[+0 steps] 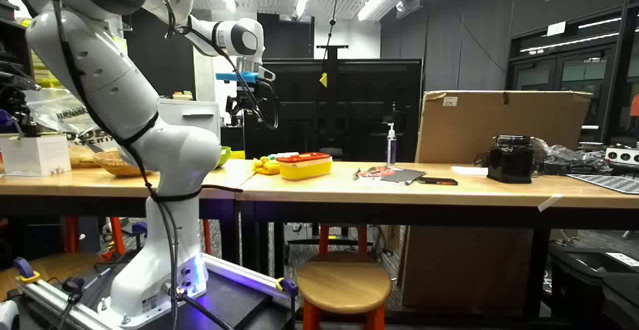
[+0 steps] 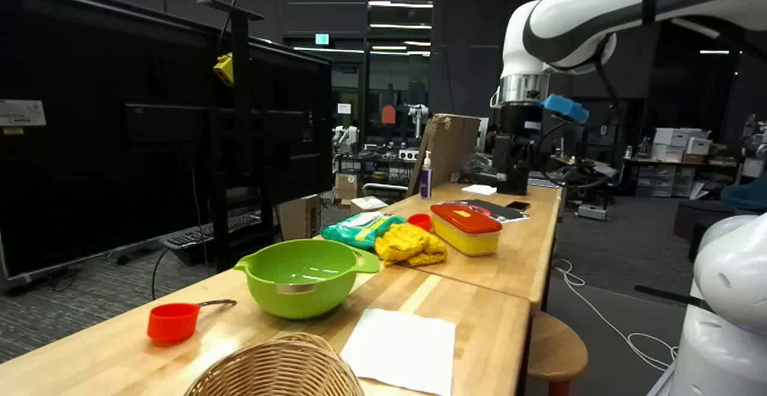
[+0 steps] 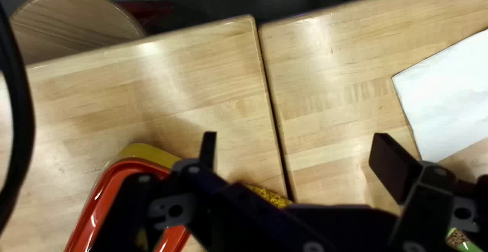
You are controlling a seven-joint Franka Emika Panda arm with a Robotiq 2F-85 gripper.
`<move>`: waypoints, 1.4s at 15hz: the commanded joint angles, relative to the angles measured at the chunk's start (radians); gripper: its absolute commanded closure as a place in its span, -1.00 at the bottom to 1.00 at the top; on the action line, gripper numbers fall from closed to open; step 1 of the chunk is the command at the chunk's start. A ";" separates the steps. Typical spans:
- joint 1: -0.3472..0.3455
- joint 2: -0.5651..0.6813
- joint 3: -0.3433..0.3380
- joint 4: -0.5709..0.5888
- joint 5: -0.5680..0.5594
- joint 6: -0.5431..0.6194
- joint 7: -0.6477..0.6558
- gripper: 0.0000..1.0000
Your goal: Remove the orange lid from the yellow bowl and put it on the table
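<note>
The orange lid is an orange-red rectangular cover with rounded corners [image 1: 304, 157]. It sits closed on a yellow box-like container, the yellow bowl of the task [image 1: 305, 171]. In an exterior view the lid [image 2: 467, 217] and container [image 2: 470, 242] rest on the wooden table [image 2: 485, 318]. In the wrist view the lid [image 3: 110, 193] and the container's yellow side [image 3: 148, 153] show at lower left, partly hidden by a finger. My gripper [image 3: 295, 135] is open and empty, its fingers wide apart. It hangs well above the table, to one side of the container, touching nothing.
Beside the container lie a crumpled yellow cloth [image 2: 410, 244], a teal packet [image 2: 359, 229] and a red cup [image 2: 420, 221]. A green bowl [image 2: 299, 288], wicker basket [image 2: 281, 369], white sheet [image 2: 401, 348] and red scoop [image 2: 172, 322] stand nearer. A pump bottle [image 1: 391, 145] stands behind.
</note>
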 commanded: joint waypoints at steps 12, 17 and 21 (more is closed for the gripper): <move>-0.011 0.002 0.013 -0.007 -0.012 0.022 -0.015 -1.00; -0.045 0.011 0.020 -0.018 -0.046 0.100 0.035 -1.00; -0.113 0.054 0.021 0.020 -0.133 0.213 0.110 -1.00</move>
